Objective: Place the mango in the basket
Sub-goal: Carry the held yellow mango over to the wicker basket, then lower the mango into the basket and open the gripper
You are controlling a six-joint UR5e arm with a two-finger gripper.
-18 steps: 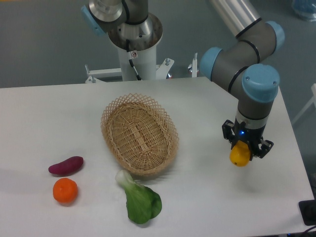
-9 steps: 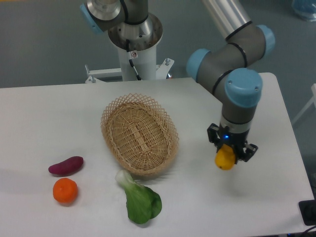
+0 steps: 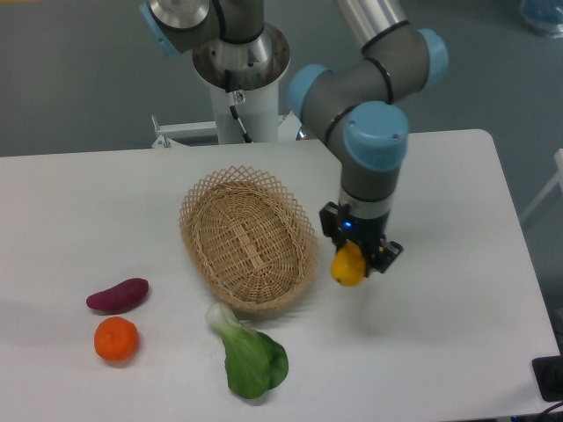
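The yellow-orange mango (image 3: pixel 347 266) hangs above the table, held between the fingers of my gripper (image 3: pixel 354 258), which is shut on it. Only its lower part shows below the fingers. The light tan wicker basket (image 3: pixel 248 238) lies on the table just left of the mango, its right rim a short gap away. Nothing lies inside the basket.
A green leafy vegetable (image 3: pixel 250 354) lies in front of the basket. A purple sweet potato (image 3: pixel 118 294) and a round orange tangerine (image 3: pixel 116 339) sit at the front left. The robot's base (image 3: pixel 239 79) stands behind the basket.
The arm has carried the mango leftward from the right side of the table to just beside the basket's right rim. The other produce and the basket have not moved.
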